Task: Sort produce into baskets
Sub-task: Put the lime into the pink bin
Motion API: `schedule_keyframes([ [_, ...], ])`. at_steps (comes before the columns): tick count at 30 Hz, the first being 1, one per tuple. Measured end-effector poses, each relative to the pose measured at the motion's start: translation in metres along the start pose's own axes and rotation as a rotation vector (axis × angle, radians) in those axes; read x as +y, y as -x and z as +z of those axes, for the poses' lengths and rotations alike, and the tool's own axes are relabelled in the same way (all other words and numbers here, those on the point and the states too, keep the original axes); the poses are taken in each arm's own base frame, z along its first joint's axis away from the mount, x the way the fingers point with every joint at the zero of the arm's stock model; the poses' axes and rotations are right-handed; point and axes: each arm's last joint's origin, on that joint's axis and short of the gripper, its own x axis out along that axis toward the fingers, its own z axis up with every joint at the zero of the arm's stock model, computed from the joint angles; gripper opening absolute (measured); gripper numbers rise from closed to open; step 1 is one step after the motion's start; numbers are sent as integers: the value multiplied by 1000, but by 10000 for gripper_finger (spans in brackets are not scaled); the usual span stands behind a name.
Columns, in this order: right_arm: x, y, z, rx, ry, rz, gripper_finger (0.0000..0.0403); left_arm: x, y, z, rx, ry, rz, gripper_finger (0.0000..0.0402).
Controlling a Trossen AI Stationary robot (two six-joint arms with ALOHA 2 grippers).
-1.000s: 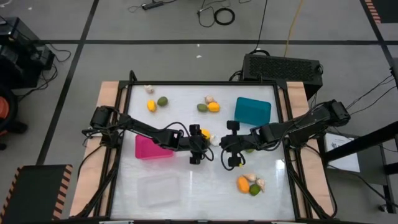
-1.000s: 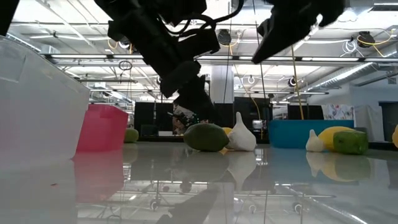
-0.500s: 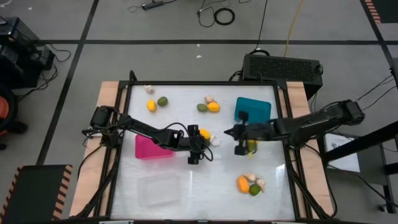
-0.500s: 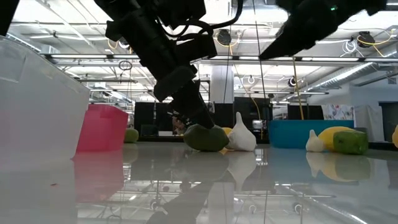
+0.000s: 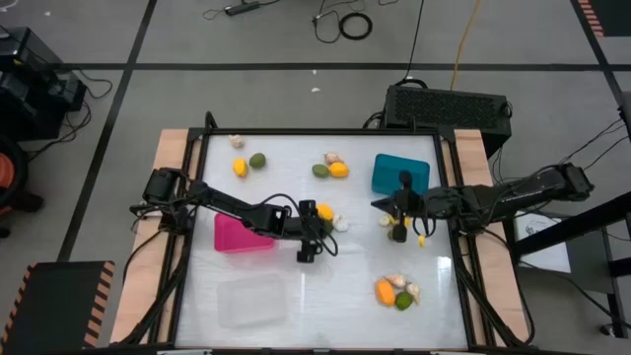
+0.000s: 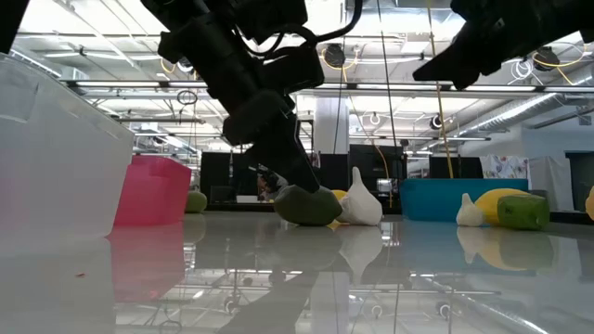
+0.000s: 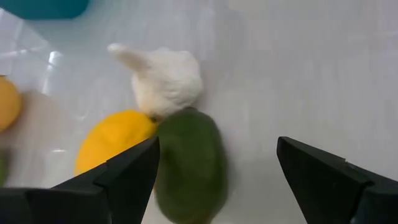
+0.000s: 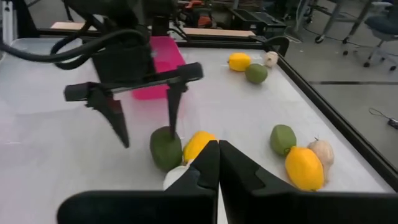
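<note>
Left gripper lining up on the green fruit

Left gripper (image 7: 214,180) fingers apart around the green fruit (image 7: 189,163); drop lower, avoid the garlic (image 7: 165,81). Right gripper (image 8: 217,163) fingers together near the teal basket (image 5: 401,174).

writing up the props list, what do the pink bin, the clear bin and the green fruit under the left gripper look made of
Pink bin: likely opaque plastic, smooth and evenly coloured. Clear bin: translucent plastic, frosted; light passes through its walls. Green fruit: probably moulded plastic or foam, matte, uniform skin without blemishes, between the open fingers of the left gripper.
</note>
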Motion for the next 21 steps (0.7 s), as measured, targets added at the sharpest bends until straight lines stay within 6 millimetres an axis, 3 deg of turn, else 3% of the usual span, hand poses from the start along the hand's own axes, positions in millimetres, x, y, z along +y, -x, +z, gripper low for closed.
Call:
schedule_keyframes([
  [11, -1, -2, 5, -45, 3, -8, 0, 12, -5, -3, 23, 32, 45, 331],
  [21, -1, -2, 5, -48, -2, -7, 0, 11, -29, -18, 85, 46, -3, 331],
])
